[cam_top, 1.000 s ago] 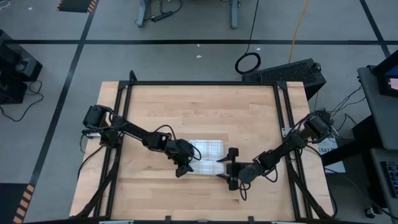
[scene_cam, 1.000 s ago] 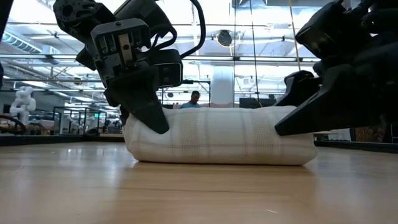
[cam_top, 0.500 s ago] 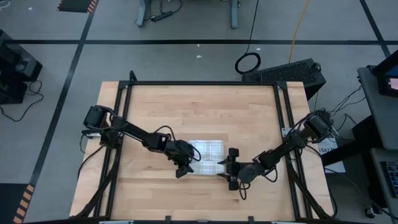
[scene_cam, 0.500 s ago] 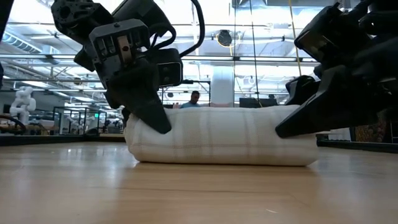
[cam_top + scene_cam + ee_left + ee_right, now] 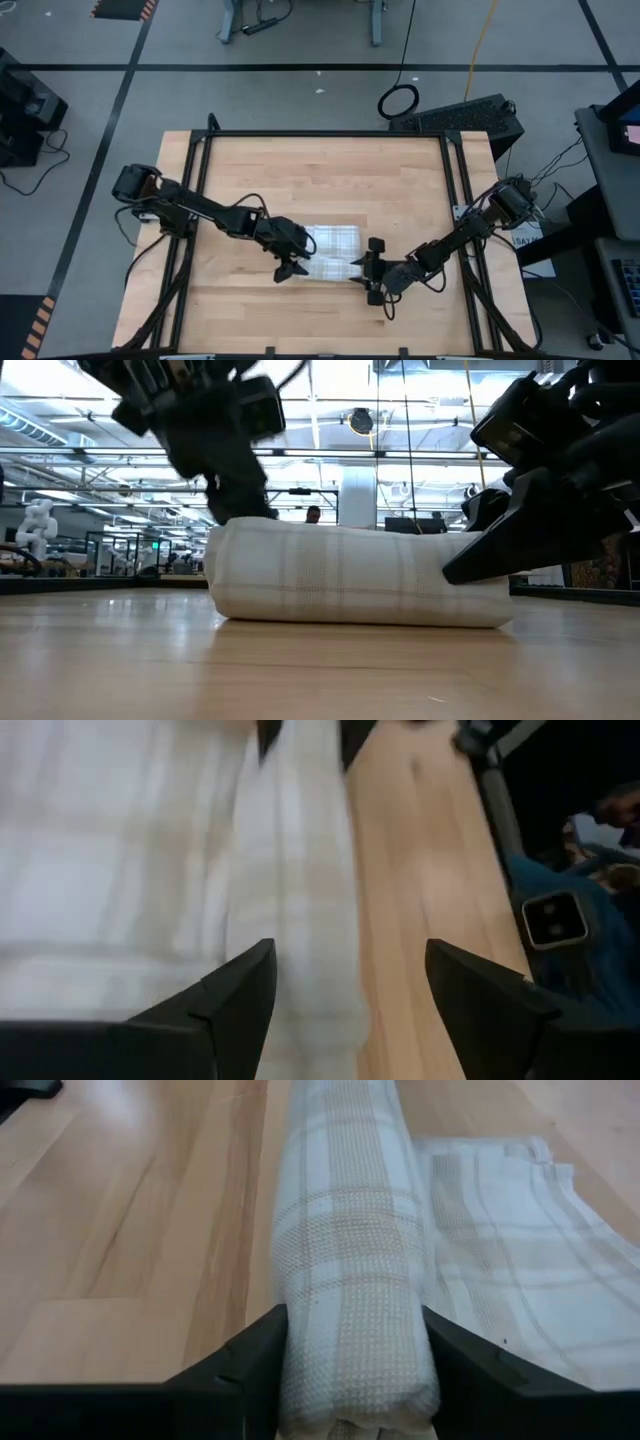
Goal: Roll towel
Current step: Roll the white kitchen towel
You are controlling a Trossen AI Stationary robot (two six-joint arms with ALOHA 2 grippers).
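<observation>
1. While the towel (image 5: pixel 333 251) lies half-rolled on the desk (image 5: pixel 320 170), I see my right claw (image 5: pixel 368 272) pinching the roll's end.
2. My left claw (image 5: pixel 290 268) stands spread at the other end, not gripping.

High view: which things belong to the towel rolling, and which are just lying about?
In the job: towel, partly rolled; left gripper at one end of the roll; right gripper on the other end.
Lying about: cable coil, keyboard, both off the table.
</observation>
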